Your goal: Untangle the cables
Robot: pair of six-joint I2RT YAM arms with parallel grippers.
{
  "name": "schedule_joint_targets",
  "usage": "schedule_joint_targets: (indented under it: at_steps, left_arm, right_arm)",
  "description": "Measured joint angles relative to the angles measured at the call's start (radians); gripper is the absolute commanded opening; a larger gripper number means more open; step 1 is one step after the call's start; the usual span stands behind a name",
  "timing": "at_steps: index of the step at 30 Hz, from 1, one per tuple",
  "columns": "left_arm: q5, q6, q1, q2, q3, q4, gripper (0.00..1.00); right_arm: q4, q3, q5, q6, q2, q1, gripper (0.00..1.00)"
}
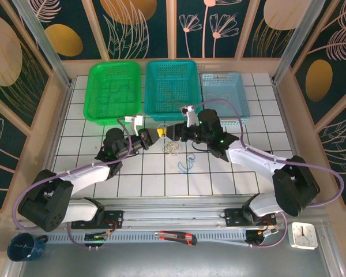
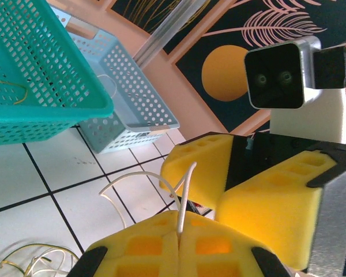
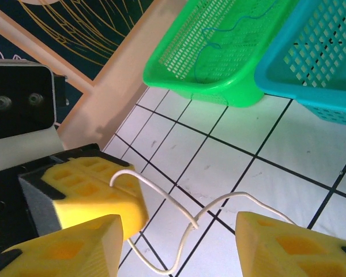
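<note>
Jaws of left gripper pinch white cable, its end hidden; right gripper jaws spread.

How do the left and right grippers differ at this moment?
The left gripper has its fingers pressed shut on the pale wire; the right gripper has its fingers apart, with that wire seen between them, unclamped. In the top view the left gripper points right and the right gripper points left, tip to tip. Both have yellow foam fingers.
</note>
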Motion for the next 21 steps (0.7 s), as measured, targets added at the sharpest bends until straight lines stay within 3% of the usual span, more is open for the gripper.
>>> schedule_joint_targets:
  at_steps: [7,9,14,21]
  left_arm:
    - [0.019,0.0,-0.008,0.0,0.008,-0.001,0.0]
    - [0.023,0.0,-0.01,0.0,0.01,-0.004,0.0]
    - [0.03,0.001,-0.01,0.0,0.011,-0.01,0.0]
    - [0.029,0.001,-0.015,0.002,0.016,-0.015,0.0]
  right_arm:
    - [0.001,0.035,0.01,-0.019,0.024,0.0,0.43]
    - [0.0,0.041,0.013,-0.028,0.024,-0.001,0.33]
    - [-0.005,0.049,0.025,-0.047,0.024,-0.01,0.0]
    - [-0.027,0.049,0.026,-0.045,0.008,-0.024,0.0]
